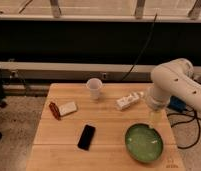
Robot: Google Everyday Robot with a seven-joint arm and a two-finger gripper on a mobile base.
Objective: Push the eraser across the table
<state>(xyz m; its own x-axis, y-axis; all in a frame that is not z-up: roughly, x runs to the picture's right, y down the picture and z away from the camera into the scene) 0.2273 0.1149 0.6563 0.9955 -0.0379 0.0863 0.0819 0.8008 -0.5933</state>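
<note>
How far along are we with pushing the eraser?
Done: nothing; the eraser lies untouched on the table's front half. In hand: nothing; the open pincer hangs over the green bowl's far rim, far from the eraser. Left: approach, contact, push.

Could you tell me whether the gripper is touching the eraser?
No, the gripper hangs by the green bowl, well apart from the eraser.
</note>
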